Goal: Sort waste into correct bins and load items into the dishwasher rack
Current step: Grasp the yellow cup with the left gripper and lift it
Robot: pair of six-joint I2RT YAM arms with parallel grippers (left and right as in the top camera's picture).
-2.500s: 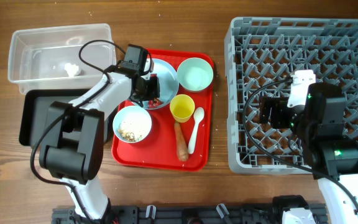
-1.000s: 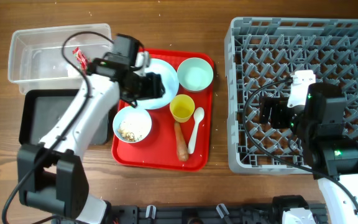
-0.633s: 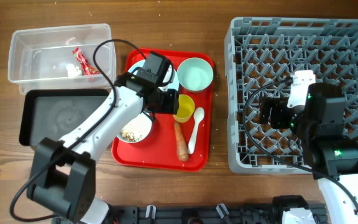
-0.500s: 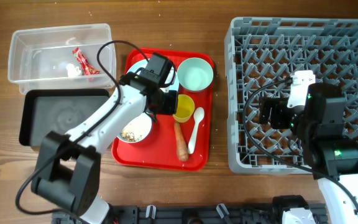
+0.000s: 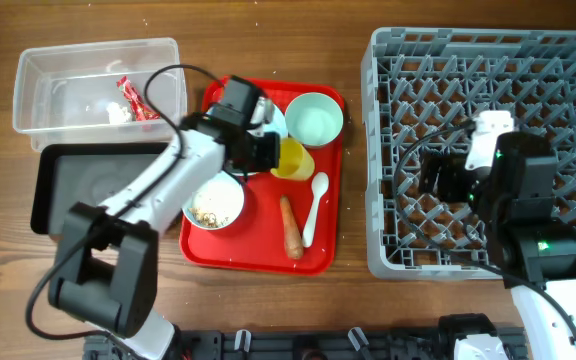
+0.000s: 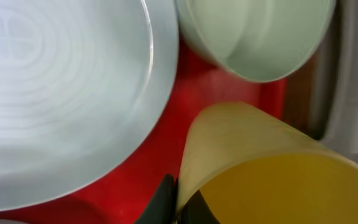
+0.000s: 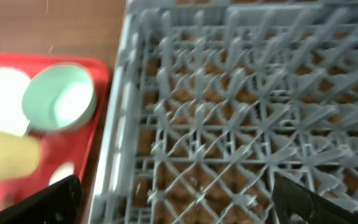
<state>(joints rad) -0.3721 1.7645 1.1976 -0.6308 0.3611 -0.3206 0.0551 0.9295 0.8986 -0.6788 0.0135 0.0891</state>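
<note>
Left gripper [image 6: 178,204] pinching tilted yellow cup [image 5: 294,158], red tray [image 5: 268,255]

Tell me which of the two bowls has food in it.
The near bowl, left of the carrot, holds whitish scraps; the far bowl is empty.

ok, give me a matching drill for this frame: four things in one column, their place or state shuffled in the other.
Things:
1. red wrapper
2. yellow cup
3. carrot
4. right hand

Place or state:
A. lying on the red tray beside the white spoon
B. open, over the dishwasher rack
C. inside the clear tub
D. tilted, rim pinched by the left hand

Pairs: 1-C, 2-D, 3-A, 4-B
</note>
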